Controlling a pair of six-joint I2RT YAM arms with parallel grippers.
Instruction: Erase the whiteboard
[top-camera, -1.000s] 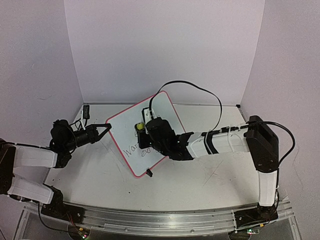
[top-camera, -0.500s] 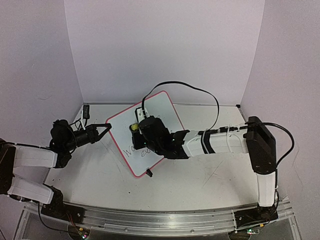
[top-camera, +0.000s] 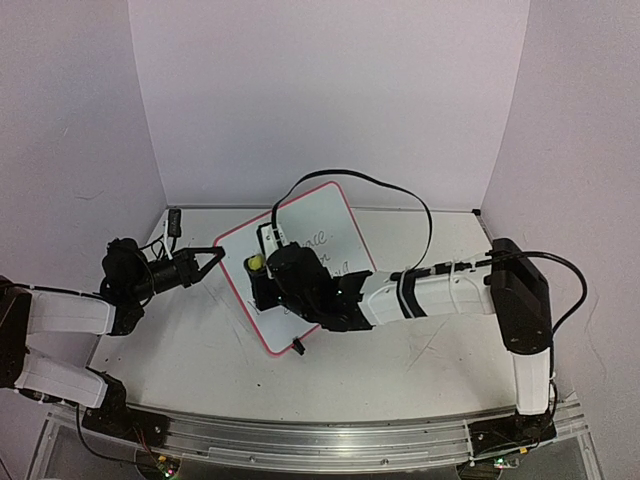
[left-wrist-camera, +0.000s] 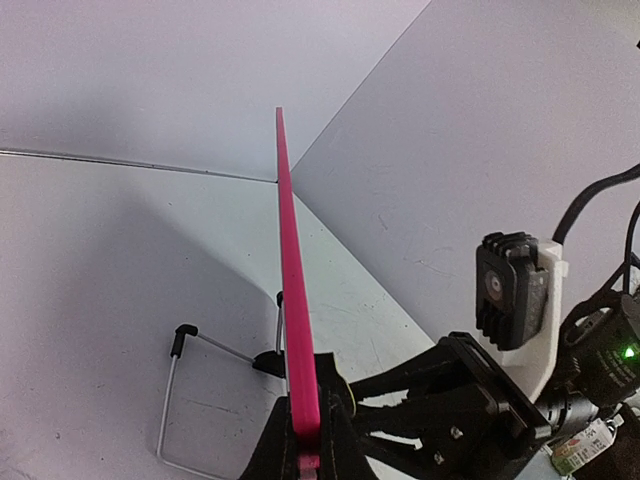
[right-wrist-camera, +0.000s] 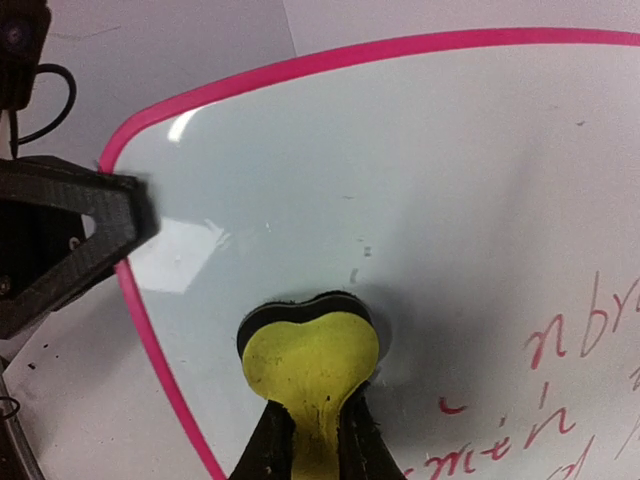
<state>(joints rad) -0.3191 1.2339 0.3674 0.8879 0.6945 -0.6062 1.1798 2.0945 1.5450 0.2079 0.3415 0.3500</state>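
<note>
The whiteboard (top-camera: 325, 225) has a pink frame and stands tilted on the table, with handwriting on its right part. My left gripper (top-camera: 214, 254) is shut on the board's left edge; in the left wrist view (left-wrist-camera: 303, 425) the pink frame (left-wrist-camera: 292, 290) runs up from between the jaws. My right gripper (top-camera: 258, 270) is shut on a yellow eraser (top-camera: 255, 263) and presses it against the board's left part. In the right wrist view the eraser (right-wrist-camera: 310, 365) sits on wiped white surface (right-wrist-camera: 400, 170), with red writing (right-wrist-camera: 560, 350) to its right. The gripper (right-wrist-camera: 307, 440) pinches the eraser's stem.
A wire stand (left-wrist-camera: 175, 400) props the board from behind. A small black object (top-camera: 173, 221) lies at the table's back right corner. The right arm's cable (top-camera: 400, 195) loops above the board. Pale walls close in the table on three sides.
My right gripper has slid the eraser leftward across the board, from its middle towards its left edge. The writing under its path is gone. The left gripper has not moved.
</note>
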